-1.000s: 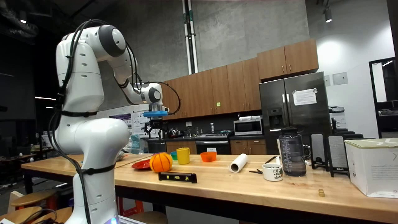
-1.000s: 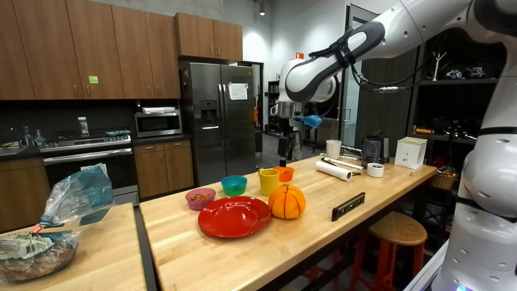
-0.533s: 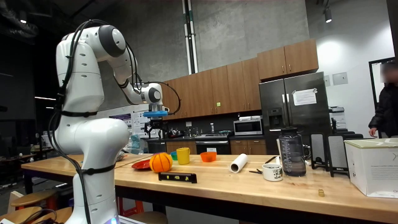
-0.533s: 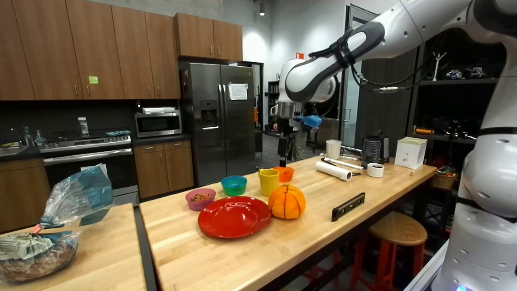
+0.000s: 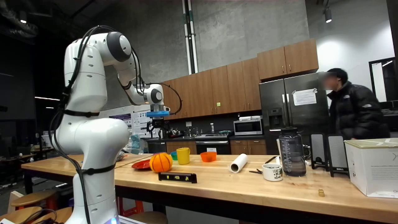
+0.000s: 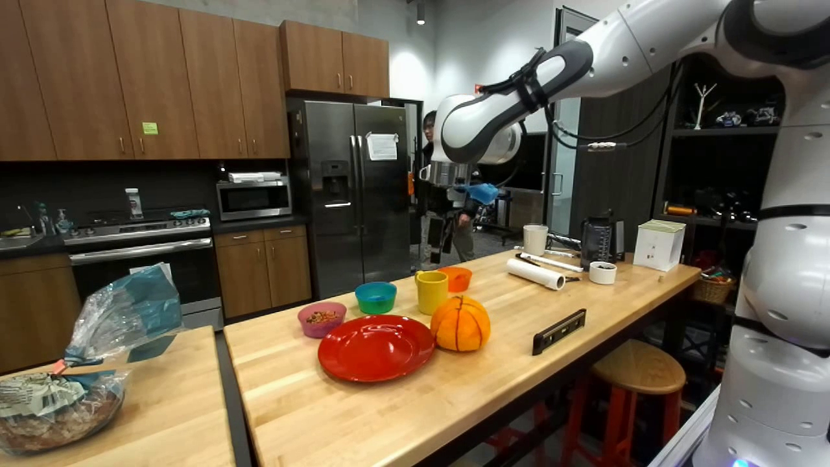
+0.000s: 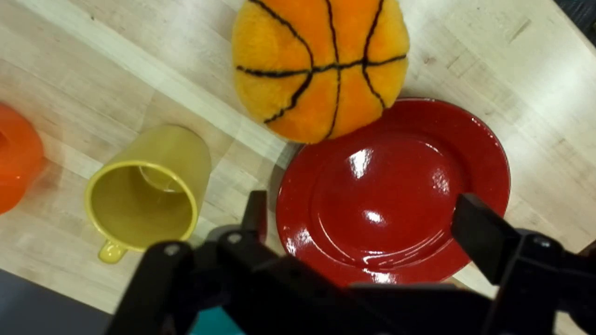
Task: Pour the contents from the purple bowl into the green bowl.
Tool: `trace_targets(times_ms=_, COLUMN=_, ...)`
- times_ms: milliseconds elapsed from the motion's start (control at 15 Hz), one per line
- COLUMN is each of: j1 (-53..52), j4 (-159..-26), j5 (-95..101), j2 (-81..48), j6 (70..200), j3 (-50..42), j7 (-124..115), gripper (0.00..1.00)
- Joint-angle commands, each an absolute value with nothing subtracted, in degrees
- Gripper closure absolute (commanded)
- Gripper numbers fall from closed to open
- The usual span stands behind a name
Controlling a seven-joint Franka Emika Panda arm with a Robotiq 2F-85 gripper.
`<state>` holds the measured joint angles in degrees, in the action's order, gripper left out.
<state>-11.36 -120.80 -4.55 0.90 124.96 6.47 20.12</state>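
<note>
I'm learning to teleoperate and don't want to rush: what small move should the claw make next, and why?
Probably shift the open claw sideways toward the purple bowl before lowering it: an exterior view shows small bits in that bowl, while the wrist view frames the red plate between the spread jaws, and I can't make out the purple bowl there.
</note>
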Motion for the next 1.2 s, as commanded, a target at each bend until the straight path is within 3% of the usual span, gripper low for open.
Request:
trace_targets(times_ms=0, j1=-11.07, j4=-111.02, j5=-2.78, j2=-7.26, j6=124.01, j3=8.29, j7=20.77, gripper=0.00)
trace_targets(times_ms=1133, j1=-20.65, j4=-68.61, j5=6.44, j2=-40.84, j6=113.08, j3=12.79, j7=17.78, gripper=0.00)
